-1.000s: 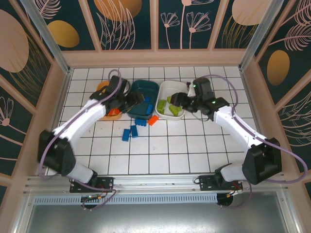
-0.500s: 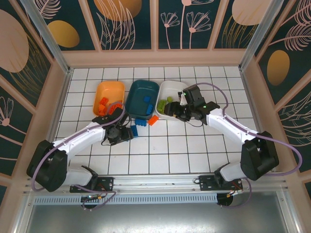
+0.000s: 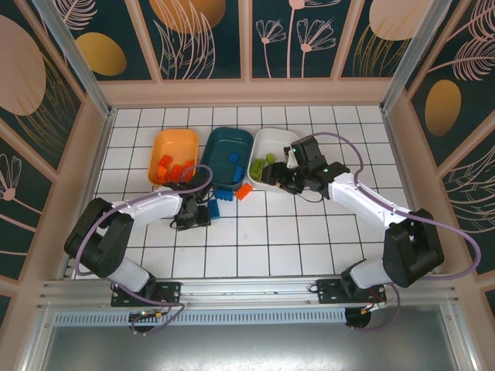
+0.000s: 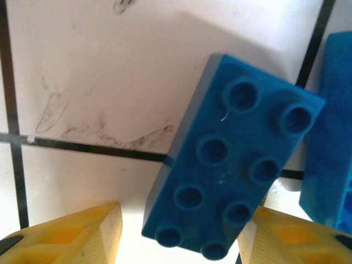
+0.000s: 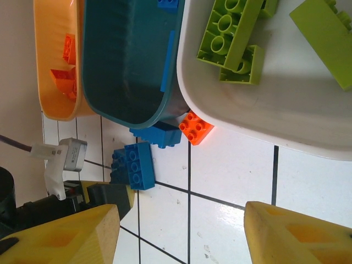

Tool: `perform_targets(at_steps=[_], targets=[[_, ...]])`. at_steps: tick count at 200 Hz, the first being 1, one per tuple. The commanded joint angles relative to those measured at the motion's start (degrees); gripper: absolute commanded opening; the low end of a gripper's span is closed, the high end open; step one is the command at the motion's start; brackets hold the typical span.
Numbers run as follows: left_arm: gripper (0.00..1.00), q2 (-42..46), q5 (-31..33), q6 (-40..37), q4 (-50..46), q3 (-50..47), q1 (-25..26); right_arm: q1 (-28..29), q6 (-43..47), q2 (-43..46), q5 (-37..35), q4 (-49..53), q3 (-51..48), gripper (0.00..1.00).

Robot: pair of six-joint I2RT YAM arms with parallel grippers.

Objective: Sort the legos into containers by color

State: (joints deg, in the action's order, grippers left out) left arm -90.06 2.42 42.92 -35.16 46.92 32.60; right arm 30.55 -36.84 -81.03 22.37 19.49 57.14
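Since the frame half a second earlier, the left arm has folded inward, its elbow drawn toward the base. The left gripper (image 3: pixel 196 214) has held its place low over the loose bricks. One second earlier it was up over the teal tray (image 3: pixel 220 139). The right arm has not shifted in the last half second.

**Current step.** Pick-up of a loose blue brick (image 4: pixel 231 181) by the left arm. In the top view this brick (image 3: pixel 213 209) lies flat on the tiled table (image 3: pixel 309 232), studs up, at 6 o'clock of the teal tray. A second blue brick (image 4: pixel 333 137) lies just beside it at 3 o'clock in the left wrist view.

**Jaw state.**
- Left gripper (image 4: pixel 181 234): jaws spread, one finger on each side of the brick's near end. The right-hand finger (image 4: pixel 286 234) sits against or just beside the brick; the other stands apart. Nothing is pinched yet.
- Right gripper (image 5: pixel 179 231): jaws spread wide and empty, hovering at 5 o'clock of the white tray (image 3: pixel 267 135).

**Progress.** Judged well along. The orange tray (image 3: pixel 166 137) holds orange-red bricks (image 3: pixel 172 170), the teal tray holds blue ones and the white tray holds green bricks (image 5: pixel 234 27). Left on the table are the blue bricks and one orange-red brick (image 5: pixel 196 127), which touches the white tray's wall at about 7 o'clock.

**Next move.** The brick lies skewed between the fingers, so closing may rotate it. Centre on it, close, lift and carry toward 12 o'clock into the teal tray.
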Motion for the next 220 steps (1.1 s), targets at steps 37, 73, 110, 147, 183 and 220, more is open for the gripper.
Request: perform_targets(at_steps=[37,73,110,147,183,220], targets=[[0.50,-6.97,3.80,-6.08,3.02,4.37,-0.10,0.22,-0.87,1.22,0.06,-0.33,0.03,0.61],[0.38,-7.12,3.15,-6.77,3.35,3.91,-0.09,0.17,-0.27,1.10,0.04,0.14,0.43,0.61],[0.34,-1.79,2.10,-5.35,0.69,3.46,-0.10,0.04,0.79,1.06,0.13,0.55,0.76,0.61],[0.34,5.49,0.51,-3.60,-3.84,4.56,-0.09,-0.20,1.38,0.46,0.73,-0.14,0.54,0.61],[0.35,10.04,0.31,-3.12,-7.93,8.43,-0.09,-0.31,1.51,-0.39,1.27,-1.40,0.50,0.61],[0.35,6.13,0.21,-5.14,-8.85,19.86,-0.09,-0.87,1.33,-1.04,1.79,-2.17,0.60,0.61]])
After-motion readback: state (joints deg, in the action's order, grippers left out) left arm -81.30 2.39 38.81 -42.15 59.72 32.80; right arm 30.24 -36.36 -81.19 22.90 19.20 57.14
